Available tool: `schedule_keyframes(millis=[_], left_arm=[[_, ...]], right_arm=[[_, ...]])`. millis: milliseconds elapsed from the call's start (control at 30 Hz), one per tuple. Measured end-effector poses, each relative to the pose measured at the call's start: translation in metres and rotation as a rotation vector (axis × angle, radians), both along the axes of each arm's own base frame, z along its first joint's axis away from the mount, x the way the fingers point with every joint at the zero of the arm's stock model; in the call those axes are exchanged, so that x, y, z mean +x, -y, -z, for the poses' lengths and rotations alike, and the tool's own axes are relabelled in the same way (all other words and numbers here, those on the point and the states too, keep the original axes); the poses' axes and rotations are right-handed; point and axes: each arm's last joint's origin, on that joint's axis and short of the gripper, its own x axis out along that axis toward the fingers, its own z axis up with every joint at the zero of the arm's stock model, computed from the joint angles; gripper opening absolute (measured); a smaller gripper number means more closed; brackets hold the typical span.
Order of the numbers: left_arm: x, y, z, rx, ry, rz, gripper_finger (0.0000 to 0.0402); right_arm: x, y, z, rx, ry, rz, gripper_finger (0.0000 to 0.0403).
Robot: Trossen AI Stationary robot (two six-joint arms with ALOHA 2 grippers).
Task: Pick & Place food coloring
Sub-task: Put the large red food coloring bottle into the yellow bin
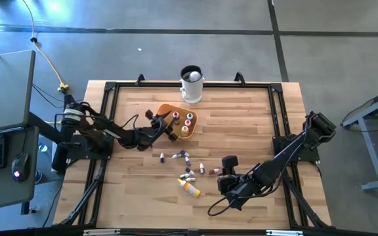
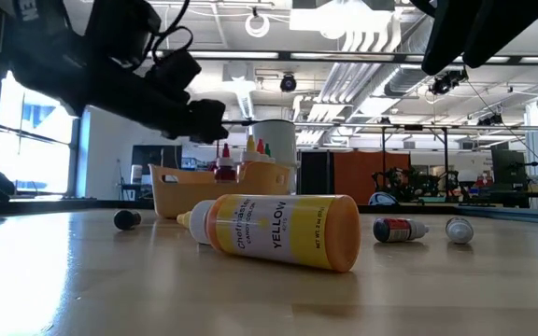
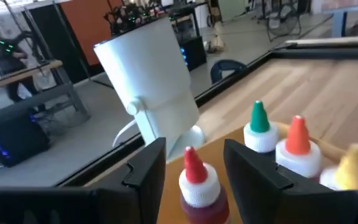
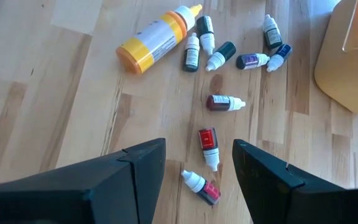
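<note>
In the orange bowl [image 1: 166, 110] stand four food coloring bottles [image 1: 188, 119].

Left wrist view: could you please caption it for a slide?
Open left gripper straddles a red-capped bottle in the orange bowl.

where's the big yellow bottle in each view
high: big yellow bottle lying low centre, beside the right end effector.
low: centre foreground, on its side.
left wrist: not in it.
right wrist: top, left of centre.
Shared landmark: orange bowl, also.
</note>
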Motion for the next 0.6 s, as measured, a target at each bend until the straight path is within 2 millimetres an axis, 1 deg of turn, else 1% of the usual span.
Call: schedule_keyframes(millis=[133,200,267,400,467,533,600], left_arm=[[-0.005,0.014,-0.004,-0.035,-0.010,0.002,0.0147],[-0.008,0.017,-0.001,-0.073,-0.022,0.007,0.0132],[-0.011,0.017,0.005,-0.119,-0.044,-0.010,0.0110],[-0.017,0.003,0.018,-0.273,-0.027,-0.071,0.0046],[-0.017,-0.006,0.021,-0.347,0.000,-0.073,0.0014],[-0.016,-0.015,0.024,-0.411,-0.007,-0.044,0.0008],[-0.015,-0.025,0.024,-0.443,-0.008,-0.019,0.0015]], right_arm=[[0.000,0.000,0.000,-0.001,-0.001,0.000,0.0181],[0.000,0.000,0.000,-0.001,-0.001,0.000,0.0181],[0.000,0.000,0.000,-0.001,-0.001,0.000,0.0181],[0.000,0.000,0.000,-0.001,-0.001,0.000,0.0181],[0.000,0.000,0.000,-0.001,-0.001,0.000,0.0181],[0.000,0.000,0.000,0.000,-0.002,0.000,0.0181],[0.000,0.000,0.000,0.001,-0.002,-0.001,0.0181]])
